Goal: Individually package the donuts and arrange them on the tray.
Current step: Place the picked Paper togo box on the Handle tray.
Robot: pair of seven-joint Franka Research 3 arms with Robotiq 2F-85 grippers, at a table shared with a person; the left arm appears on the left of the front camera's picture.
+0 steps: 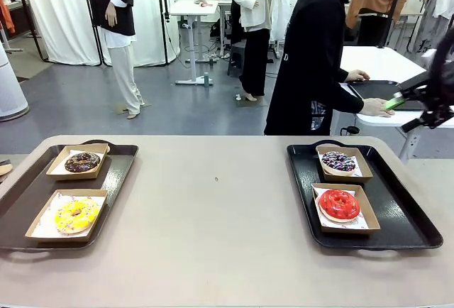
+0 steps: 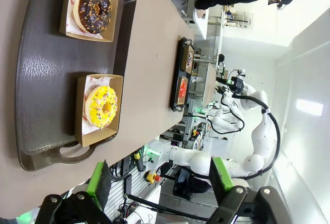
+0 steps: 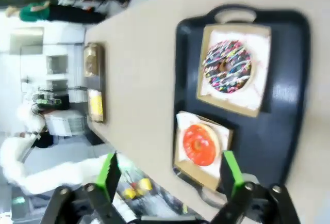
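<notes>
Left gripper (image 2: 160,182): mine, jaws spread wide, nothing between the green pads, raised above the near end of the left tray
Right gripper (image 3: 170,175): mine, jaws wide apart and empty, up off the table over the right tray; seen from the front it sits at the far right, above table height
Left tray (image 1: 28,194): dark, on the table's left side, two boxes on it
Chocolate donut (image 1: 83,162): in the far box on the left tray
Yellow donut (image 1: 76,214): in the near box on the left tray
Right tray (image 1: 404,216): dark, on the table's right side, two boxes on it
Sprinkled donut (image 1: 339,161): in the far box on the right tray
Red donut (image 1: 338,204): in the near box on the right tray
Person (image 1: 312,59): in black, beyond the table, leaning towards another table on the right
</notes>
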